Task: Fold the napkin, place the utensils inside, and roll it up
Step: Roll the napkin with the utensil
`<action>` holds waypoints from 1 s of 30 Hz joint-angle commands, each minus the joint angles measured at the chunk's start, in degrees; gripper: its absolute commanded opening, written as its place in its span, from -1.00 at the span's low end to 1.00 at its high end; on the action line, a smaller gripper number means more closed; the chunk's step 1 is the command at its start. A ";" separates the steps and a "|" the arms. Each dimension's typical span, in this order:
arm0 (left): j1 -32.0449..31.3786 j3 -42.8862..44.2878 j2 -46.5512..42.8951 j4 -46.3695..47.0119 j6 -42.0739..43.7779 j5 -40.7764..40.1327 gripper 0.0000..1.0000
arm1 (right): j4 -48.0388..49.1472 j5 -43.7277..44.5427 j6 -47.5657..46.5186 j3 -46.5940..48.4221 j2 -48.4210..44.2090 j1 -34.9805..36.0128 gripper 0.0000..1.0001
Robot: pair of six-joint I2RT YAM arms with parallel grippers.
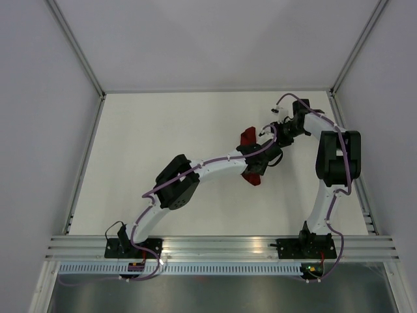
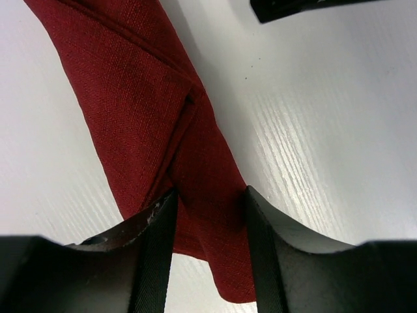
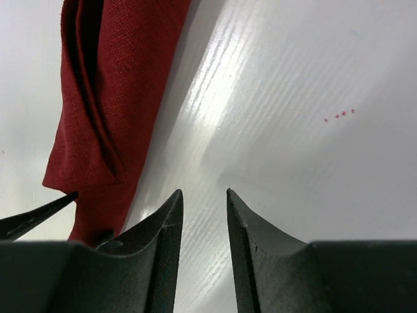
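Though arms [image 1: 215, 164] half-hide the napkin [image 1: 247, 137] overhead, the left wrist view shows left jaws closing on it. Right jaws (empty) gape slightly.

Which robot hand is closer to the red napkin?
Left. The left gripper has the napkin right between its two fingers. The right gripper sits just beside the napkin, with only bare table between its fingers.

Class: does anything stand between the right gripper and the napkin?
Nothing visible does. In the right wrist view the napkin lies close beside the right gripper, off to its left; the left gripper straddles the napkin.
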 commanded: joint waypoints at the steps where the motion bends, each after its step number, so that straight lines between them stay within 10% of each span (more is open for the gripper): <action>1: 1.05 -0.33 -0.44 -0.79 4.21 1.21 0.00 | 0.22 0.37 0.83 2.10 -3.57 -1.13 -0.23; 15: 5.70 -17.02 -11.07 9.32 15.01 24.23 -0.25 | 0.74 -0.51 -3.21 -1.15 -6.38 -2.45 -0.26; 30: 16.51 -31.27 -17.50 4.06 40.94 72.05 -0.24 | -4.88 -7.10 -23.04 -6.85 -13.32 -2.98 -0.11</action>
